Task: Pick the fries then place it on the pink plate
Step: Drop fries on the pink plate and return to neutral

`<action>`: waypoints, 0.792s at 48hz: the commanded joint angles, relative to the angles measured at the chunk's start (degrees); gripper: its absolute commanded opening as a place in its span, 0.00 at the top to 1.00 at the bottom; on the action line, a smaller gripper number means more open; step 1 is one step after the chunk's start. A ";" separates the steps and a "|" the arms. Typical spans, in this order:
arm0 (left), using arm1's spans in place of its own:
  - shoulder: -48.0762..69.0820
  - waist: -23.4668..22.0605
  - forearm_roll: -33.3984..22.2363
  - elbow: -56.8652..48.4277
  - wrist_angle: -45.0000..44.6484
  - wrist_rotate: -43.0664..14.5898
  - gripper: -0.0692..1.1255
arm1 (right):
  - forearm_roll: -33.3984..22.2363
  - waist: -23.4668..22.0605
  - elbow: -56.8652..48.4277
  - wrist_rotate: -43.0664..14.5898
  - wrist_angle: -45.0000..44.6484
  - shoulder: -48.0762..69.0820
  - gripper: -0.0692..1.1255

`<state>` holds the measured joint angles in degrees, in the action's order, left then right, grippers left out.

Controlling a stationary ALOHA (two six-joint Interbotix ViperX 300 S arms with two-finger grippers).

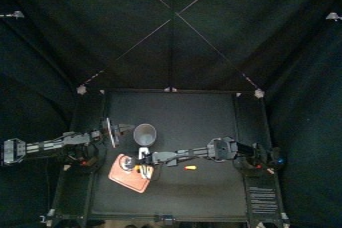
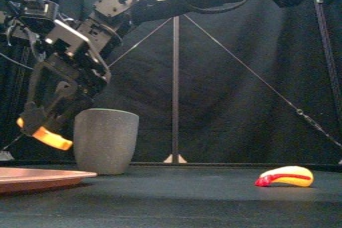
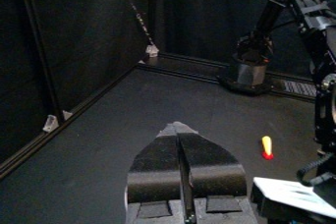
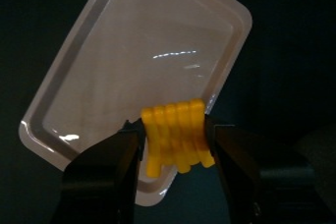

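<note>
The yellow fries are clamped between the jaws of my right gripper, which is shut on them. In the front view the fries hang above the pink plate, apart from it. From above, the right gripper reaches past the middle and hovers over the plate at the front left. The wrist view shows the plate straight below the fries. My left gripper rests shut and holds nothing, at the table's left.
A tall grey speckled cup stands just behind and right of the plate, close to the right gripper; from above the cup is mid-table. A small red and yellow toy lies to the right.
</note>
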<state>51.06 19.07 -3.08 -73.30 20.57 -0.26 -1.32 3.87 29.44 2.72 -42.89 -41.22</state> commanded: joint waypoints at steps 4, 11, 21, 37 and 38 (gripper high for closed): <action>0.18 0.18 0.18 0.97 0.26 0.00 0.92 | 2.64 0.53 10.11 0.18 -4.31 -1.58 0.11; 0.18 -0.09 0.18 0.79 0.00 0.00 0.89 | 1.14 1.76 14.33 -0.09 -5.80 -3.25 0.06; 0.35 -0.18 0.18 0.70 -0.44 0.00 0.89 | -1.93 2.46 14.33 -0.44 -5.45 -2.29 0.06; 2.29 -0.18 0.26 0.26 -2.46 0.00 0.89 | 0.88 1.14 -1.32 -0.44 11.69 6.77 0.06; 2.55 -0.18 0.26 0.26 -2.64 0.00 0.89 | 1.14 0.97 -3.08 -0.44 13.54 7.82 0.06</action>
<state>53.09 18.90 -2.99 -73.65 18.28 -0.26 -0.88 5.89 30.67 2.11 -35.60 -40.96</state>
